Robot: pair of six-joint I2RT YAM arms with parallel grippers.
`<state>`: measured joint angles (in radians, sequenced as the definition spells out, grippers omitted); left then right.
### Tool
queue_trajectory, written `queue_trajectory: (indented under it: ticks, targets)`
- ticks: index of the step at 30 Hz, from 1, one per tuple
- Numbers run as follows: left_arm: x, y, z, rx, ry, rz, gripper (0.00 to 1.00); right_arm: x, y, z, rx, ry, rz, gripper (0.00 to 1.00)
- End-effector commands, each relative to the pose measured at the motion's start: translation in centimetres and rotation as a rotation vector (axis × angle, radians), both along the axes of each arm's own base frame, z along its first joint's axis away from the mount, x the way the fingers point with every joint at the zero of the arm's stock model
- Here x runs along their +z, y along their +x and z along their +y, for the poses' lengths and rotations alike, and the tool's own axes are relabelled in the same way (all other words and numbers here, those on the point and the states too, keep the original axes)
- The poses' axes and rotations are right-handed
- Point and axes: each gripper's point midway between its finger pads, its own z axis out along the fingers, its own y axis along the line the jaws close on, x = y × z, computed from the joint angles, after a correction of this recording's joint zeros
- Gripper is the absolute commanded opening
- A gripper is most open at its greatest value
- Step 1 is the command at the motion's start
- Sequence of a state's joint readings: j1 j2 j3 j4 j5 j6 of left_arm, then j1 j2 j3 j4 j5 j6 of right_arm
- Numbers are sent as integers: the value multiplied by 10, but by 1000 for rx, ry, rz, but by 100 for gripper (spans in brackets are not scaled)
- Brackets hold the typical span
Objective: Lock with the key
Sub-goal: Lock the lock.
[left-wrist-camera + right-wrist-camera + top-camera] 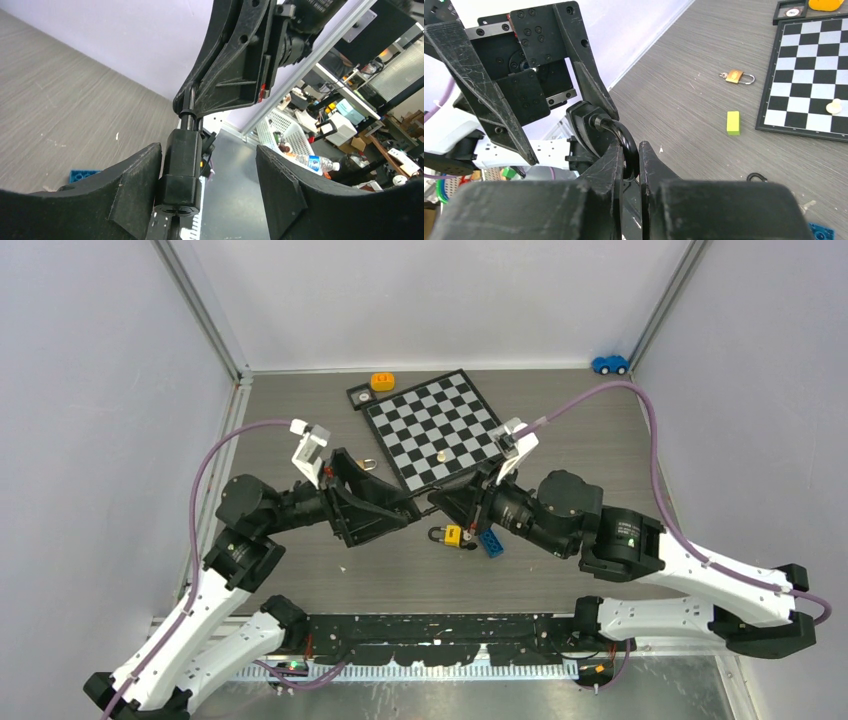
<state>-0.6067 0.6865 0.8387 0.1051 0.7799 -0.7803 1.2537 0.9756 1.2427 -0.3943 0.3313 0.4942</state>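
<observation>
The right gripper (632, 150) is seen with its fingers (655, 172) pressed almost together on the curved loop of a black padlock-shaped object (585, 125), which is held up above the grey wood-grain counter (684, 90). The left gripper (207, 167) is placed just opposite, its fingers (134, 192) spread wide; the object's body lies against one of them and apart from the other. What may be the tiny silvery metal key (806, 205), a thin pale sliver too small to be told for sure, lies on the counter near a blue toy brick (821, 232). A yellow-bodied padlock (453, 534) is seen just beside that brick, and a brass padlock (735, 76) lies near the black-and-white chequered board (804, 75).
</observation>
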Motion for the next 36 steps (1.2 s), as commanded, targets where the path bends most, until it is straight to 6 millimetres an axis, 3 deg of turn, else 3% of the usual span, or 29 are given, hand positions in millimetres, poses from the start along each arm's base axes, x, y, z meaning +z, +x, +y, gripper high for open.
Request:
queue_trajectory:
  ticks: [1, 10, 20, 25, 36]
  targets:
    - [38, -15, 7, -25, -134, -117, 70, 54, 6, -13, -56, 242, -50, 0]
    - [41, -18, 8, -42, -176, -108, 71, 84, 0, -36, -63, 370, -91, 0]
    - [26, -5, 8, 28, -157, -77, 71, 101, -8, -35, -21, 422, -89, 0]
    - [26, -1, 14, 94, -163, -111, 73, 118, -17, -39, 19, 474, -87, 0]
    - [25, 7, 19, 162, -154, -147, 77, 151, -30, -14, 137, 638, -13, 0]
